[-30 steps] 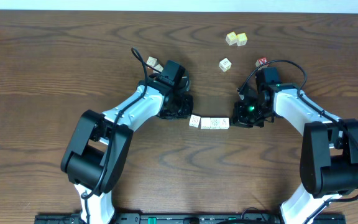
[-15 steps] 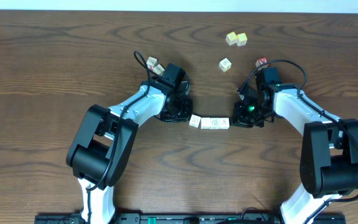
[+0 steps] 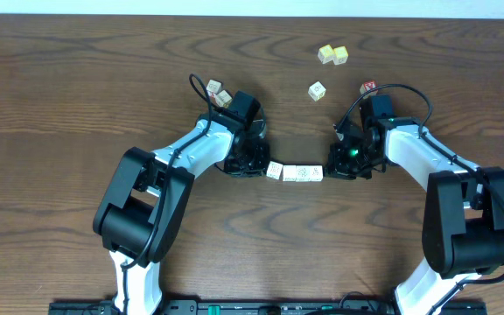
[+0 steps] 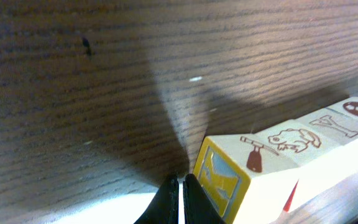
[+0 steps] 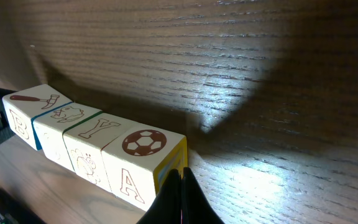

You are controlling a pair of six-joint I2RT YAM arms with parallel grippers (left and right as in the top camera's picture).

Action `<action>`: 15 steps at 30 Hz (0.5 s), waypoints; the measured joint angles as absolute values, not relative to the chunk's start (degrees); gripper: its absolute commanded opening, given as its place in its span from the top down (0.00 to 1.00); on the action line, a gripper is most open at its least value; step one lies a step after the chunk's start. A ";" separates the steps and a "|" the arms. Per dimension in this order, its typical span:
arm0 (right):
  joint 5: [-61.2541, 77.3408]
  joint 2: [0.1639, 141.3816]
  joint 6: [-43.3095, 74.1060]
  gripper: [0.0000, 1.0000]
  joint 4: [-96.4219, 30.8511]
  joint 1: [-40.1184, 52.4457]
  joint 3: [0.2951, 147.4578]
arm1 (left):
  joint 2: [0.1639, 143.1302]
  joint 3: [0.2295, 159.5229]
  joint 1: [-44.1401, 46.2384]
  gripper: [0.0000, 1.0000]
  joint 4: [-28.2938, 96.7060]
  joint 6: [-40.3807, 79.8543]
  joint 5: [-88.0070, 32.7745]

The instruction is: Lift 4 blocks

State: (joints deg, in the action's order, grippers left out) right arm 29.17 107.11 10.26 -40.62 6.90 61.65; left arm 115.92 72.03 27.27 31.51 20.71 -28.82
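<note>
Four whitish blocks (image 3: 296,172) lie in a row on the table between my two grippers. In the right wrist view the row (image 5: 98,146) shows a hammer, a frog, a Y and a football on top. My right gripper (image 5: 180,186) is shut, its tip against the yellow end face of the football block (image 5: 143,143). My left gripper (image 4: 180,193) is shut too, its tip right beside the yellow end face of the hammer block (image 4: 257,158). From overhead, the left gripper (image 3: 263,166) and right gripper (image 3: 328,171) flank the row's two ends. Neither holds anything between its fingers.
Two yellowish cubes (image 3: 332,55) sit at the back. A single pale cube (image 3: 318,90) and a cube with a red face (image 3: 368,87) lie behind the right arm. Two more cubes (image 3: 219,91) lie behind the left arm. A black cable loops over each wrist.
My left gripper has moved a little right and nearer, closing in on the row's left end. The right arm and the blocks have not visibly moved.
</note>
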 measured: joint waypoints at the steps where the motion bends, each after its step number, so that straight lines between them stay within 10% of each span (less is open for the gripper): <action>1: 29.17 107.11 10.26 0.99 -40.60 6.90 61.65 | 115.87 72.03 27.27 0.93 31.64 20.62 -28.75; 15: 29.15 107.11 10.26 0.99 -40.60 6.90 61.65 | 115.74 72.01 25.69 0.93 28.05 19.51 -28.88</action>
State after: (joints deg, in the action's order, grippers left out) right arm 29.15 107.11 10.26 -40.60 6.90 61.65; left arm 115.74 72.01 25.69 28.05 19.51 -28.88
